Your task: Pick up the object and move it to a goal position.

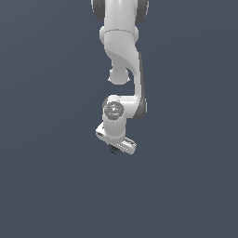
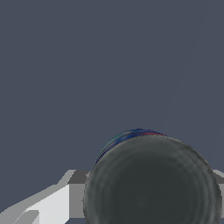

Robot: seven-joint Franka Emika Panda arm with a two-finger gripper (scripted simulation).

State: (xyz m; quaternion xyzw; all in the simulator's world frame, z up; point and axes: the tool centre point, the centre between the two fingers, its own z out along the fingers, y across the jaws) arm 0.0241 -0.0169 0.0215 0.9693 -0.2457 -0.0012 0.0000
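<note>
Counting gave one of each: one white, glossy robot arm, one white gripper and one small dark, near-black can with blue and red on its side. All of it stood against a plain slate-grey surface with no edge or marking visible.

In the exterior view the arm came down from the top edge, where its upper links were cut off by the frame. The gripper hung at its lower end, tilted, with its pale bar sloping down toward the exterior view's right. The can showed only as a dark speck directly under that bar, touching or just beneath it; most of it was hidden by the gripper body.

In the wrist view the can filled the lower part of the picture with its flat end, a dull grey-black disc with a thin blue and reddish rim along its upper edge, and was cut off by the frame below. Pale grey and white gripper fingers appeared beside it, one clearly, the other only as a sliver at the frame's edge. The fingers seemed close against the can, yet whether they actually clamped it could not be told.
</note>
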